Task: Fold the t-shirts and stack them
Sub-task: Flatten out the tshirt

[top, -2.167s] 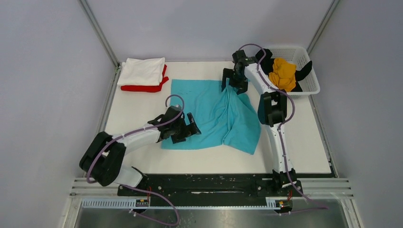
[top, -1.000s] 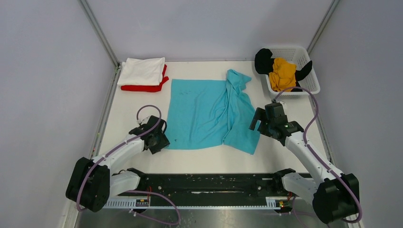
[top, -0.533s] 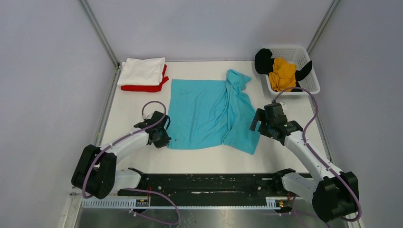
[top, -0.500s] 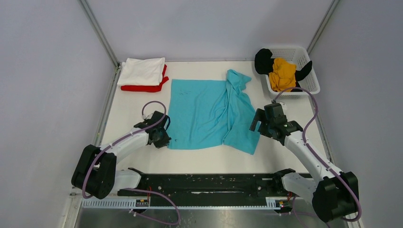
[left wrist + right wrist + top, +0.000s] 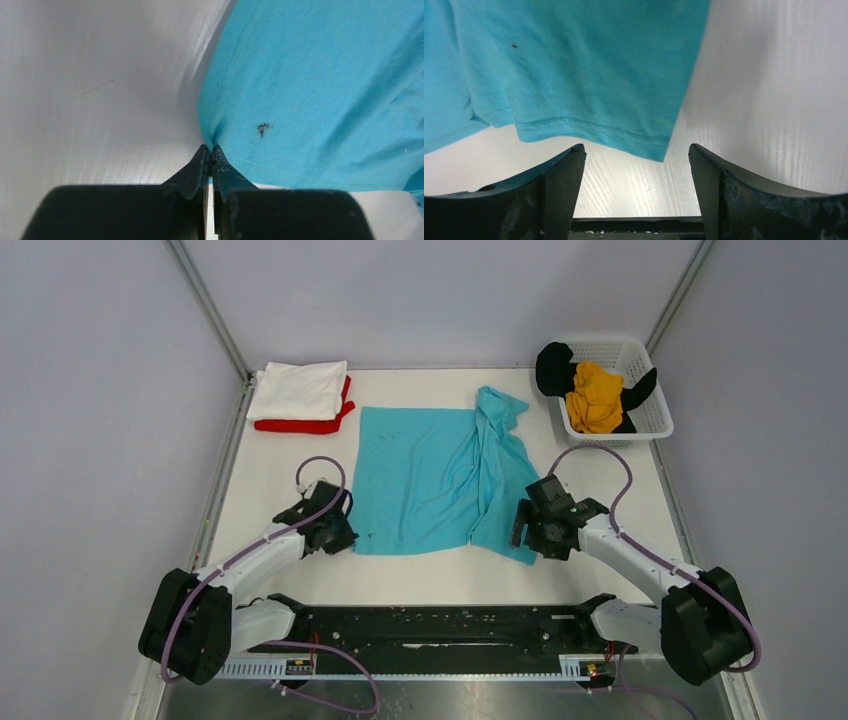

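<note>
The turquoise t-shirt (image 5: 430, 475) lies spread on the table, its right side bunched into folds. My left gripper (image 5: 338, 535) is at its near left corner, and the left wrist view shows that gripper (image 5: 210, 148) shut on a pinch of the turquoise t-shirt (image 5: 320, 75). At the near right corner my right gripper (image 5: 522, 530) is low over the table. In the right wrist view the right gripper (image 5: 636, 150) is open, with the hem corner of the turquoise t-shirt (image 5: 574, 60) just ahead of its fingertips. A folded white t-shirt (image 5: 298, 390) lies on a red t-shirt (image 5: 300, 426).
A white mesh basket (image 5: 655, 410) stands at the far right corner with a mustard-yellow t-shirt (image 5: 593, 397) and a black t-shirt (image 5: 552, 365) in it. The white and red stack is at the far left corner. Grey walls enclose the table.
My right gripper has moved nearer, down to the turquoise shirt's near right corner. My left gripper has shut on the near left corner.
</note>
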{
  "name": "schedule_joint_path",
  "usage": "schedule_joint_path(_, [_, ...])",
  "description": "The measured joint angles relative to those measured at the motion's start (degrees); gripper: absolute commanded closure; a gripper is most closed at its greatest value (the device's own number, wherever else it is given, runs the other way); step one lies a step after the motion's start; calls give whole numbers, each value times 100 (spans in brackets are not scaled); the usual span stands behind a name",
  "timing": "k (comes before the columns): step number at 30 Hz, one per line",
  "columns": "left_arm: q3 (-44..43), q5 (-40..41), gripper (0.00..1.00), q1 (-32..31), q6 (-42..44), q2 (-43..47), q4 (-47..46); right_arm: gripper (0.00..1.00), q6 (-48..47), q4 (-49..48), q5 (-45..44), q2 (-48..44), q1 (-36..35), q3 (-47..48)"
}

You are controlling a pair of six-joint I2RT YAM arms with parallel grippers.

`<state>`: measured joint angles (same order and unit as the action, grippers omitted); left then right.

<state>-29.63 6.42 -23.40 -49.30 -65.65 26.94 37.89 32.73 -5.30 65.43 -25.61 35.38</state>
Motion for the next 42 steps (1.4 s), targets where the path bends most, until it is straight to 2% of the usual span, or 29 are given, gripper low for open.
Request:
schedule_joint_path(12, [177,31,100,-2,92,240,-136,62,337,109,-348,1224,-710,247])
schedule_joint_path(19, [203,140,100,-2,111,509,-127,100,413,120,-588,1425,-748,396])
schedule_joint_path(24, [142,192,100,-2,111,920,-20,100,396,133,-896,1298,-758,402])
schedule_joint_path(28, [-339,297,100,-7,109,1416,85,100,306,455,-1502,446,-767,638])
schedule_joint_path(35, [-2079,459,100,-15,254,2074,205,100,-179,844,-2586,-1322,-767,2218])
schedule_joint_path(42, [-4201,474,100,-15,551,2365,455,100,-837,1132,-3285,-2304,-767,4223])
